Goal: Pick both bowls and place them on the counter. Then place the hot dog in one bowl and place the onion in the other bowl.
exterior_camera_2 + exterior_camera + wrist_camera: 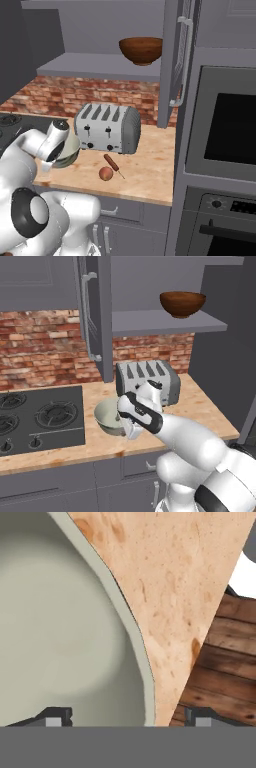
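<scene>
The pale grey-green bowl point(106, 413) point(70, 150) point(60, 637) stands upright on the tan counter point(200, 406) point(150, 170) point(170, 587), in front of the toaster. My gripper point(129, 431) point(46, 169) point(129, 717) hangs over its near rim, open. One fingertip is inside the bowl and the other is outside, both well clear of the rim. The dark reddish-brown bowl point(182, 303) point(141, 50) sits on the open cabinet's shelf above. The hot dog point(111, 162) and the onion point(105, 173) lie side by side on the counter, right of the pale bowl.
A silver toaster point(150, 376) point(107, 127) stands against the brick wall. The black stove point(40, 416) borders the counter on the left. An open cabinet door point(95, 316) point(177, 60) juts out above the counter. A wall oven point(225, 150) closes off the right side.
</scene>
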You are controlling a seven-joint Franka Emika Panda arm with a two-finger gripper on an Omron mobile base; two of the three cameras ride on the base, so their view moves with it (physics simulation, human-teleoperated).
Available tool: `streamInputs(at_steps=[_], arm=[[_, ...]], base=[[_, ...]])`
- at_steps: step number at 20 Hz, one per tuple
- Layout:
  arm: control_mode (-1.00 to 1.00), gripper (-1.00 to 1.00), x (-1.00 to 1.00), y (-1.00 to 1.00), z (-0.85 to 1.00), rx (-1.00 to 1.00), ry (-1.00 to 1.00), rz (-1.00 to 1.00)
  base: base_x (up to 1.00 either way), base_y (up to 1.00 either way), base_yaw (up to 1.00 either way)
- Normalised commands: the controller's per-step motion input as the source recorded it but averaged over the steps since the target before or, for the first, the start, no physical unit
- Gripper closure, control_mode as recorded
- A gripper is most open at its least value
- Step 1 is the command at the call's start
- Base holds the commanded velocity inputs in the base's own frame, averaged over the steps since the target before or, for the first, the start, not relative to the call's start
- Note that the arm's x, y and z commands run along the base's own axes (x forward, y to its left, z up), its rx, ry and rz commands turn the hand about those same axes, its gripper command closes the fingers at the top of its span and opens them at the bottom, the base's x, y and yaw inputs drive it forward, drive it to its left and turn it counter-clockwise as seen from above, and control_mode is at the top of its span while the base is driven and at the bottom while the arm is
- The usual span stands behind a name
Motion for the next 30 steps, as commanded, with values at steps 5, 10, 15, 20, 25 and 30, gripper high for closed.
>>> streamInputs(at_steps=[5, 10, 15, 20, 25, 30], arm=[[-1.00, -1.00, -0.13, -0.06, 0.26, 0.00, 0.00, 0.00], [-1.00, -1.00, -0.34, -0.18, 0.38, 0.00, 0.00, 0.00], [-1.00, -1.00, -0.38, -0.24, 0.36, 0.00, 0.00, -0.03], [-1.00, -1.00, -0.39, -0.35, 0.29, -0.07, -0.07, -0.13], [-1.00, -1.00, -0.33, -0.35, 0.28, -0.11, -0.16, -0.24], [-1.00, -1.00, -0.22, -0.36, 0.39, -0.04, -0.03, -0.20]], base=[[0.00, 0.00, 0.00], [0.00, 0.00, 0.00], [0.00, 0.00, 0.00], [0.00, 0.00, 0.00], [0.00, 0.00, 0.00], [0.00, 0.00, 0.00]])
